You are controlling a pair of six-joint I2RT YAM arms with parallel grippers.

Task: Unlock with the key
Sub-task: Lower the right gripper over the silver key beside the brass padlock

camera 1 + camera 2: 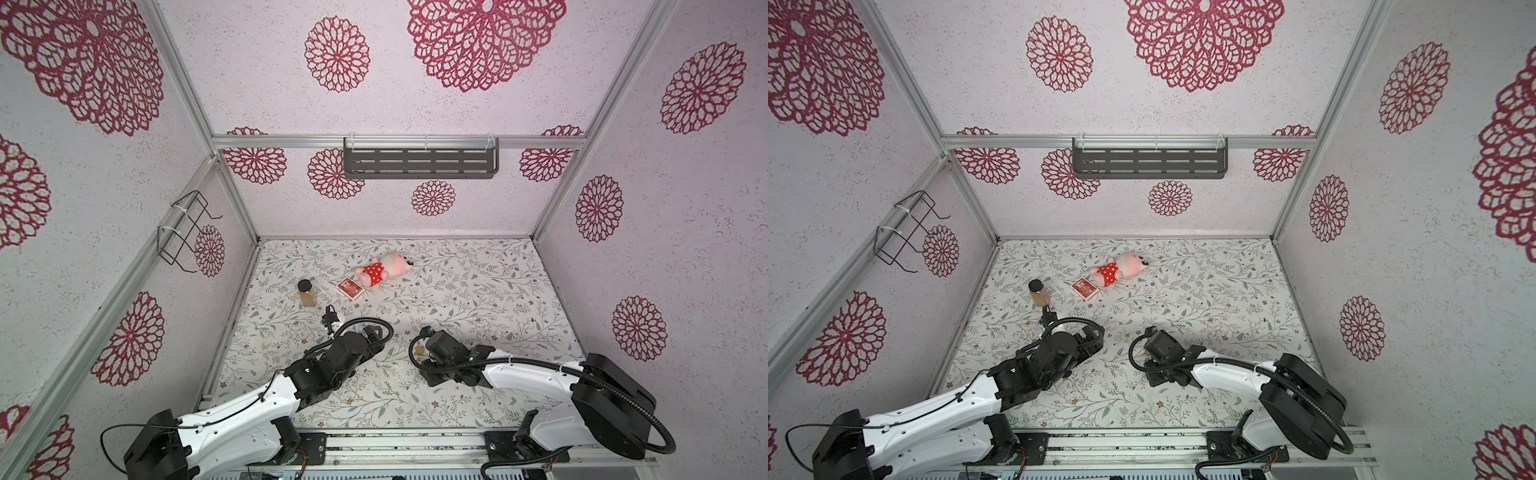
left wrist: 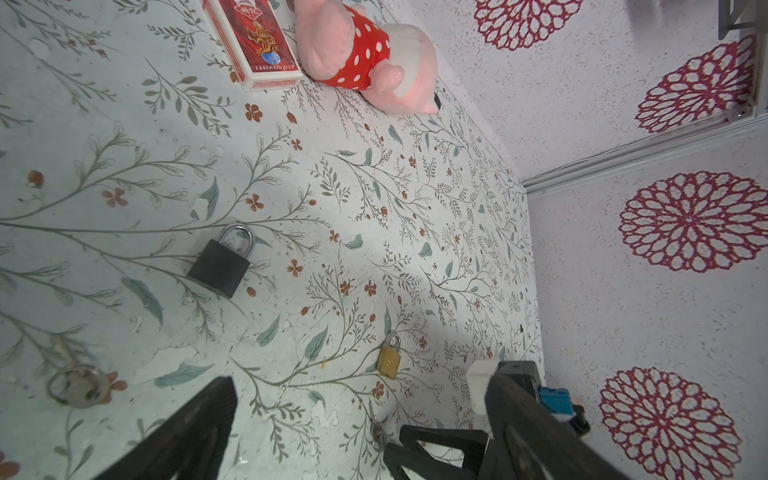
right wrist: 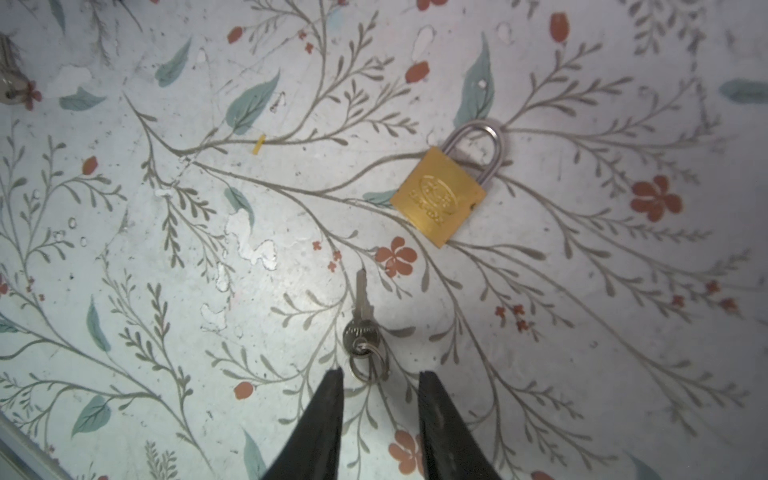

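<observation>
The key (image 3: 361,305) lies flat on the tabletop (image 3: 166,249), blade pointing straight away from the jaws of the right arm (image 1: 523,370). Its ring (image 3: 368,365) sits at the mouth of their narrow, empty gap. The brass padlock (image 3: 438,195) lies beyond, while the left arm (image 1: 249,407), jaws wide, appears farther off.

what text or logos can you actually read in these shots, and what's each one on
Nothing reads clearly enough to quote.
red box: white and gold print, perhaps Chinese characters, too blurred to read.
brass padlock: embossed oval logo with a word under it, too soft to read.
key: marks on its head, too small to read.
dark padlock: no marking shows.
</observation>
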